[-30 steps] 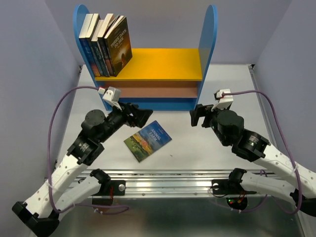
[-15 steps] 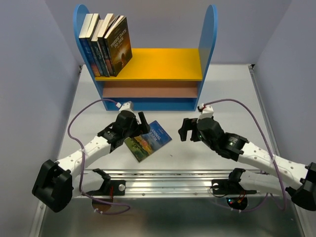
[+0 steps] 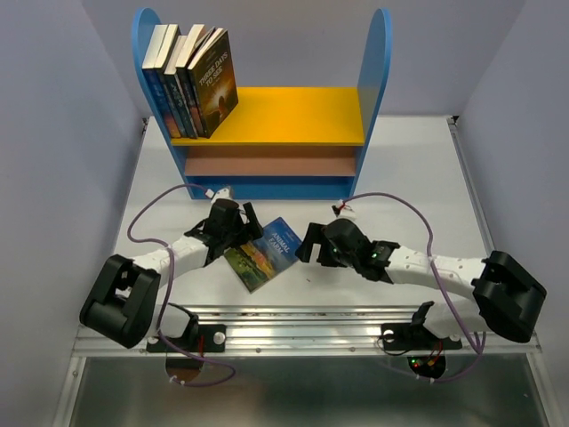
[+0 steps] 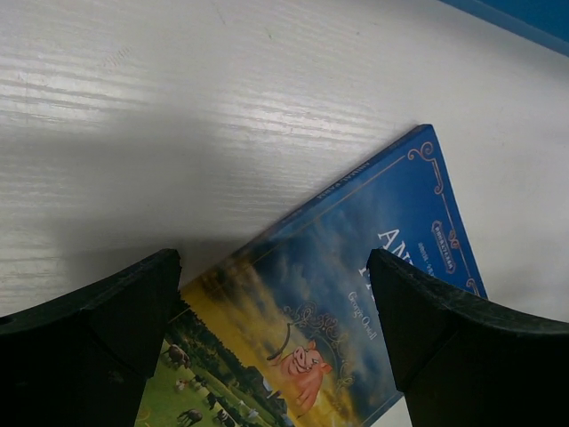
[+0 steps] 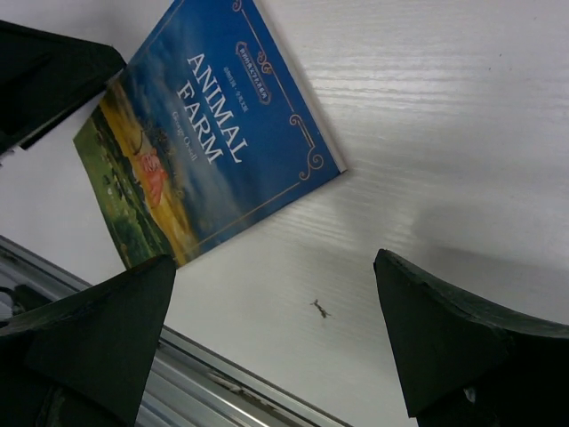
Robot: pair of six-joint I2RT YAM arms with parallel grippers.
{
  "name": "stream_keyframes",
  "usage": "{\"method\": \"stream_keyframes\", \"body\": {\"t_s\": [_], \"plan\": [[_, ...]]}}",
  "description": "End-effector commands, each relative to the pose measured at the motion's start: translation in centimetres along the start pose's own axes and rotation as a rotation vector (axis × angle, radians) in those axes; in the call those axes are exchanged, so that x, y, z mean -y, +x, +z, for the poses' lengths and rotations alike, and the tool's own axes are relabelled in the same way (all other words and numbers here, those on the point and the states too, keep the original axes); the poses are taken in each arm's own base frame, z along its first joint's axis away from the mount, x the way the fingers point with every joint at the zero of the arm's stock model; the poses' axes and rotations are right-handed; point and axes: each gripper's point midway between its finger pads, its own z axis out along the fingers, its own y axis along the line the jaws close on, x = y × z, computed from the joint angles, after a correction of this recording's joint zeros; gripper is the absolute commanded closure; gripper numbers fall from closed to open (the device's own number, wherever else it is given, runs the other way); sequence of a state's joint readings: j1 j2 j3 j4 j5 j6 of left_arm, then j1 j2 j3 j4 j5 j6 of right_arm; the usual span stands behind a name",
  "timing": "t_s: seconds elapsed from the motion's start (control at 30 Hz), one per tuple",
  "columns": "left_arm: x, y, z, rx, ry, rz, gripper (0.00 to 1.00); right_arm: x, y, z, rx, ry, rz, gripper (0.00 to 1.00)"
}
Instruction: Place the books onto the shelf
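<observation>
Flanking the book (image 3: pixel 266 253), left gripper (image 3: pixel 251 224) and right gripper (image 3: pixel 308 243) both spread apart, I should pinch its edges squarely.

Bright even light, soft grey shadow on the table (image 4: pixel 107 213), faint glare streaks, book (image 4: pixel 356 294) slightly blurred up close

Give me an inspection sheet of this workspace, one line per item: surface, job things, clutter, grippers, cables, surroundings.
Surface: white table, one small dark speck.
Job's things: Animal Farm book lies flat, cover up, on the table; several books lean at the left end of the shelf upper board.
Clutter: nothing seen.
Grippers: left gripper and right gripper both open, low on either side of the flat book, holding nothing.
Cables: left cable and right cable, purple, loop above the table.
Surroundings: plain grey walls; metal rail at near edge.
</observation>
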State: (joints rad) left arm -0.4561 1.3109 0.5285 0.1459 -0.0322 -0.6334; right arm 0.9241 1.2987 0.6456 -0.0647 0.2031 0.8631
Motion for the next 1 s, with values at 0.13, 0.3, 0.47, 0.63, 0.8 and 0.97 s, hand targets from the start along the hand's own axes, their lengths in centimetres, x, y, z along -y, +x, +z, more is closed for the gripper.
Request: {"method": "stream_keyframes", "body": {"t_s": [0.13,0.3,0.47,0.63,0.8,0.97], "plan": [[-0.2,2.8,0.6,-0.077,0.003,0.025,0.01,-2.2,1.5,2.3,-0.036,-0.088,0.315,0.00],[0.6,5.2,0.0,-0.147,0.041,0.034,0.10,-1.8,2.2,3.1,-0.051,-0.067,0.388,0.00],[1.1,7.7,-0.5,-0.215,0.056,0.039,0.37,-2.6,1.8,4.0,-0.039,-0.085,0.421,0.00],[1.8,8.9,-1.2,-0.236,0.085,0.043,0.45,-2.6,1.4,5.2,-0.020,-0.059,0.435,0.04],[2.7,10.4,-2.0,-0.271,0.113,0.056,0.49,-3.4,-1.6,4.4,0.092,-0.081,0.415,0.08],[3.1,11.6,-2.3,-0.286,0.104,0.055,0.63,-6.6,-5.4,2.0,0.179,-0.183,0.376,0.14]]}}
